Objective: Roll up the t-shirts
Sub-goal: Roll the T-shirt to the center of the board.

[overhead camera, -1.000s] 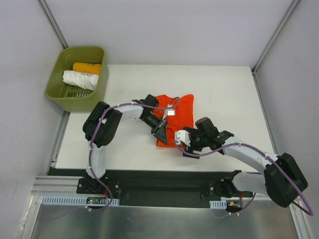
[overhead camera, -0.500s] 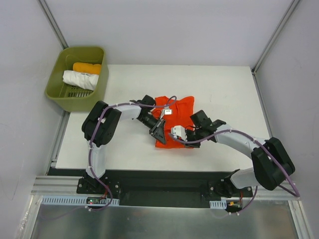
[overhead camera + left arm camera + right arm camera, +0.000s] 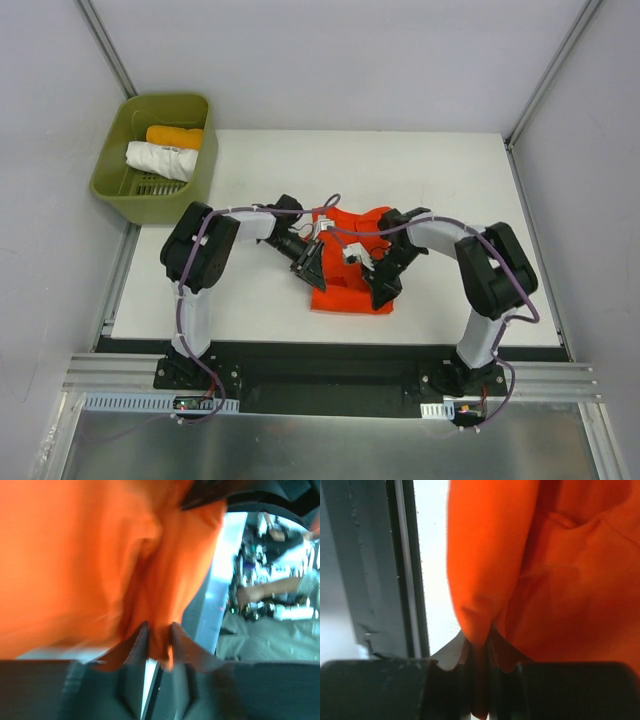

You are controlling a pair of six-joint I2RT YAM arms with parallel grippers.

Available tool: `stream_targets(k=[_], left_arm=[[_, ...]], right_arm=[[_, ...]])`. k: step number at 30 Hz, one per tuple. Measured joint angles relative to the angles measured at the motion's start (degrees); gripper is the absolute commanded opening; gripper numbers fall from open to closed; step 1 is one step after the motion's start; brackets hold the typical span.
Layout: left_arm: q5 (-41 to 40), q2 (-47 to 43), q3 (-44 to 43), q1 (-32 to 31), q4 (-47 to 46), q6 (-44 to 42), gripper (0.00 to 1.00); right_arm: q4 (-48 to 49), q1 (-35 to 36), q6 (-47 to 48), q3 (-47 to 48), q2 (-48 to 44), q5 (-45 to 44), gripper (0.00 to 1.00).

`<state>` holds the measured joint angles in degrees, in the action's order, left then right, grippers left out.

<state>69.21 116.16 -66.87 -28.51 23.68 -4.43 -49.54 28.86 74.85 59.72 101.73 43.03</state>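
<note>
At far left, basket [image 3: 150, 208] with shirts [image 3: 160, 160]

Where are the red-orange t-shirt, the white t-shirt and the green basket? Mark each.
red-orange t-shirt [image 3: 350, 297]: top external view, near edge of the cloth.
white t-shirt [image 3: 160, 160]: top external view, middle of the roll.
green basket [image 3: 140, 206]: top external view, near outer wall.

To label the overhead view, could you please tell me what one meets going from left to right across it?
green basket → left gripper, at the cloth's left edge → red-orange t-shirt → right gripper, at its right edge.
</note>
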Motion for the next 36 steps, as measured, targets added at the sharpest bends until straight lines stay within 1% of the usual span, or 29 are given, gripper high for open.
stream_targets(k=[6,8,10,12,13,15,17,18,20,23,26,31,36], left_arm=[[-7.34,-0.22,-0.26,5.46,0.26,1.03,0.44],[-10.60,-1.95,-0.13,7.37,0.55,0.55,0.46],[-13.79,-6.75,0.31,8.79,0.85,-1.73,0.48],[-16.81,-13.11,0.79,8.52,0.85,-5.18,0.50],[-18.78,-17.33,1.18,7.65,0.57,-7.48,0.55],[-22.82,-25.59,2.58,3.89,-0.20,-12.68,0.56],[-26.43,-32.74,4.68,-2.19,-1.64,-18.40,0.57],[-28.52,-36.30,6.91,-6.54,-3.30,-22.23,0.57],[-31.52,-39.78,11.02,-13.18,-5.29,-27.39,0.57],[-37.03,-40.79,17.64,-19.71,-9.14,-33.46,0.57],[-42.86,-40.06,23.47,-23.30,-12.81,-37.99,0.57],[-49.09,-37.83,25.99,-24.79,-19.87,-41.97,0.57],[-50.47,-37.53,26.01,-24.79,-24.22,-43.80,0.58]], right_arm=[[-13.35,-1.73,-0.04,11.34,13.66,0.74,0.08],[-17.42,-2.16,-0.44,14.93,17.62,1.01,0.08],[-20.90,-2.49,-1.25,18.23,21.33,1.25,0.08],[-23.50,-2.78,-2.71,21.05,24.33,1.33,0.08],[-24.87,-2.89,-3.37,22.86,26.16,1.36,0.08],[-27.34,-3.32,-5.03,26.77,29.97,1.99,0.08],[-29.83,-3.89,-7.08,30.12,33.44,3.23,0.08],[-30.82,-4.26,-8.11,31.36,34.84,3.98,0.08],[-31.82,-5.38,-9.75,33.07,36.83,5.53,0.08],[-32.20,-7.15,-11.17,34.95,38.40,7.26,0.08],[-32.04,-8.17,-11.76,36.37,39.12,8.76,0.08],[-31.82,-8.55,-11.87,36.50,39.21,9.31,0.08],[-31.85,-8.52,-11.96,36.57,39.23,9.31,0.08]])
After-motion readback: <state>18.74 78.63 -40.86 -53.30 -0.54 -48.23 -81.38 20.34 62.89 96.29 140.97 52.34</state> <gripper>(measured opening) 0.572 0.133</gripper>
